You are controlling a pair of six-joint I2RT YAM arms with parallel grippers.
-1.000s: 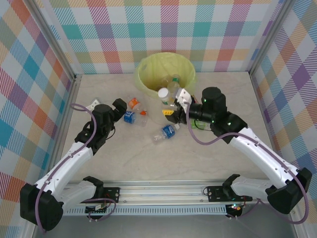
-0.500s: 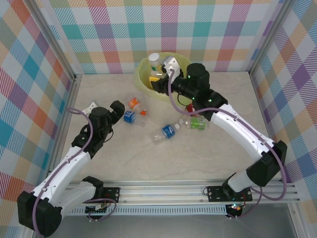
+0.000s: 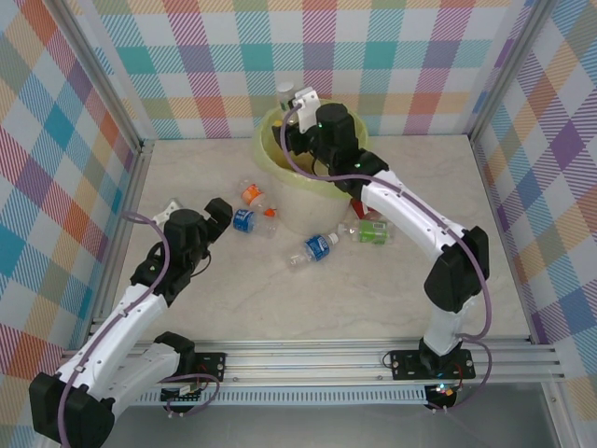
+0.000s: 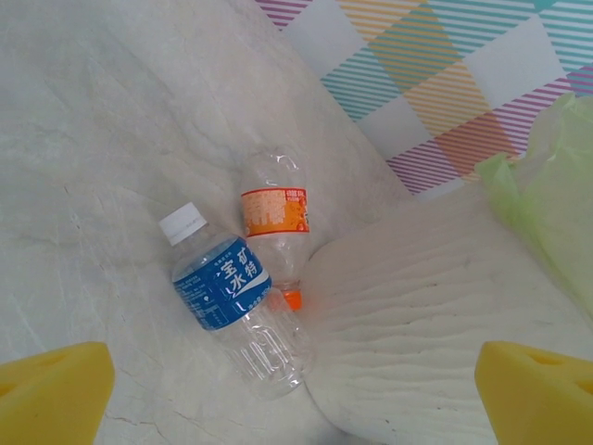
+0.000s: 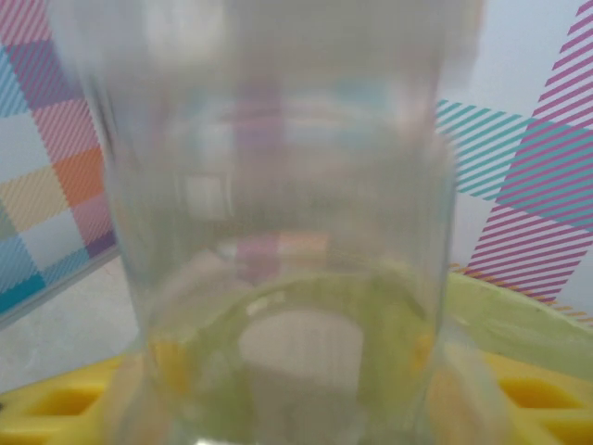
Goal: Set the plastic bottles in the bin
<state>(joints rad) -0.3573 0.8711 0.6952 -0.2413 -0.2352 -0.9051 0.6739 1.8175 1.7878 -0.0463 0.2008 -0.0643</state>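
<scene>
Overhead, right gripper (image 5: 296, 399) letting go of clear bottle (image 5: 287, 232) above bin (image 3: 270, 177), left gripper (image 4: 296, 389) spread wide.

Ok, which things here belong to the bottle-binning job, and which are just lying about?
Job: bin, clear bottle in the right pincer, orange-label bottle, blue-label bottle beside it, second blue-label bottle, green-label bottle.
Not the job: checked walls, metal rail, purple cable; fixtures, not loose clutter.

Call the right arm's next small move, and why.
Probably keep opening the right gripper: it is releasing a clear bottle above the bin, whose green liner shows below the bottle in the wrist view, so letting go should drop it inside.
</scene>
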